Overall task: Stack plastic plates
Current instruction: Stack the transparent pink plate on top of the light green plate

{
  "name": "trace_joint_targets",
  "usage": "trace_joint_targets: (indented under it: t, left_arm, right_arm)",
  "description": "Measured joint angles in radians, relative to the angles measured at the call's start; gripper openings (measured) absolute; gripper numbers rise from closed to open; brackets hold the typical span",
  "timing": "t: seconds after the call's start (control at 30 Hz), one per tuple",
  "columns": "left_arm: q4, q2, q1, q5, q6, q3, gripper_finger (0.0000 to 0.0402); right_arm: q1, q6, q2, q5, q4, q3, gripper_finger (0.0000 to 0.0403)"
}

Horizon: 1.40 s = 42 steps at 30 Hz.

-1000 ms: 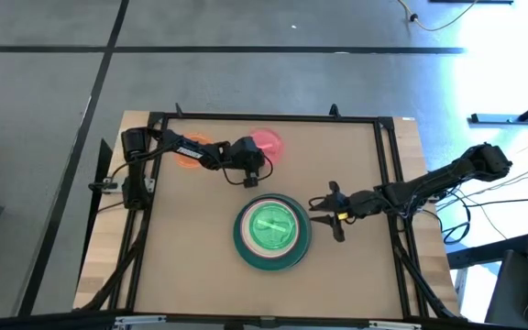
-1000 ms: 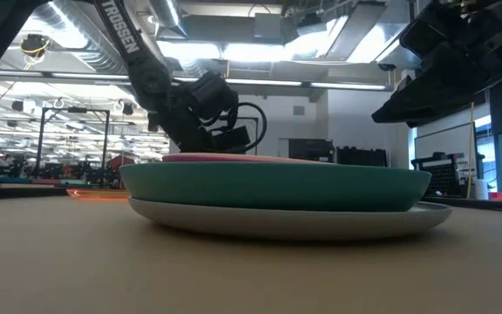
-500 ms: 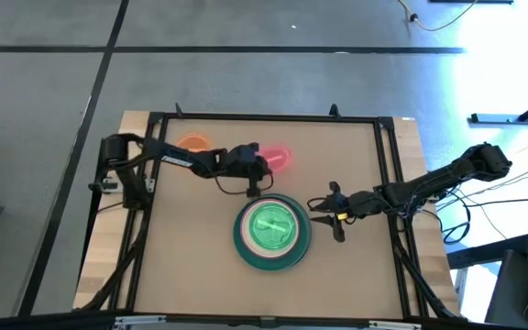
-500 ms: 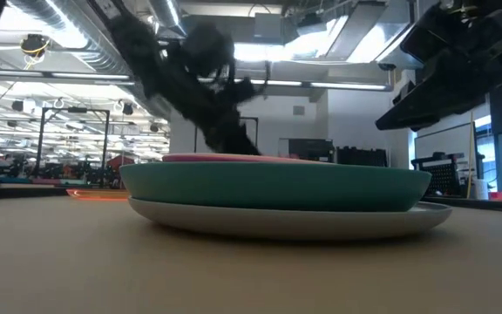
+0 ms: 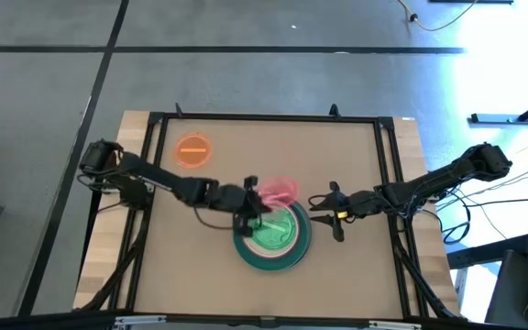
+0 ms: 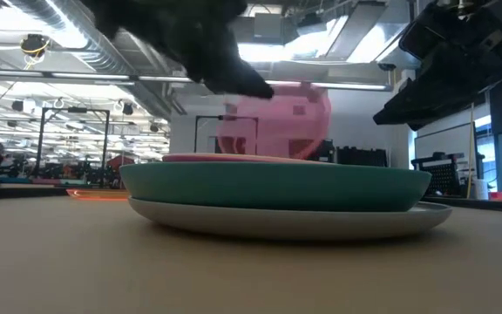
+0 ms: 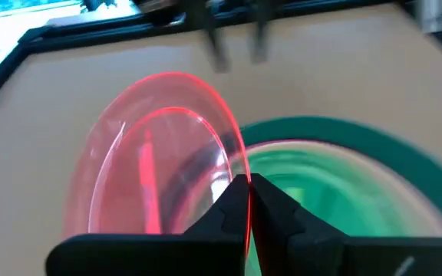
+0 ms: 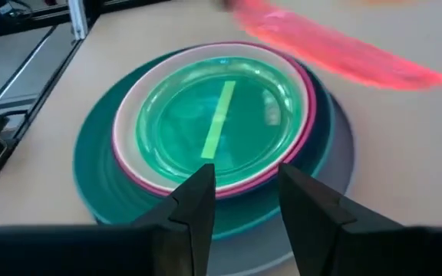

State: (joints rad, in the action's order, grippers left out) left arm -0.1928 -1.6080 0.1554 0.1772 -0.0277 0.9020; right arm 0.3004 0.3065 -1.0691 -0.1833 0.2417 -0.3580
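My left fingers (image 7: pixel 248 201) pinch the pink plate (image 5: pixel 280 191) above the stack (image 5: pixel 271 235); overhead and low show the orange plate (image 5: pixel 192 150); right fingers (image 8: pixel 242 188) wait apart

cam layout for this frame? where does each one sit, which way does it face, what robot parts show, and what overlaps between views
High: above the table, facing straight down; both arms show, left gripper holding the pink plate at the plate stack, orange plate apart, right gripper beside the stack.
Low: table-top height, level across the table; stack, tilted pink plate, dark arm parts above.
Left wrist: on the left arm, facing the pink plate, green plate beyond; own fingers show.
Right wrist: looks onto the stack; own fingers show.
Shared: stack and pink plate in all four.
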Motion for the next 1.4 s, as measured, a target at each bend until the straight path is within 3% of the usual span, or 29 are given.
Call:
trace_joint_targets:
  t: [0.2,0.43,1.0,1.4]
  left_arm:
    - [-0.008,0.006,0.150,0.043,0.028,0.000,0.0002]
    - [-0.009,-0.003,0.251,0.042,0.022,0.000,0.0006]
    - [-0.010,-0.092,0.201,0.049,0.018,0.002,0.0024]
    - [0.023,-0.092,0.197,0.038,0.069,0.002,0.0099]
  right_arm:
    - [0.000,0.000,0.000,-0.043,-0.024,0.000,0.0134]
    - [0.000,-0.007,0.000,-0.067,-0.025,0.000,0.0134]
    - [0.000,0.010,0.000,-0.071,-0.037,0.000,0.0134]
    - [0.000,0.048,0.000,-0.071,-0.046,0.000,0.0134]
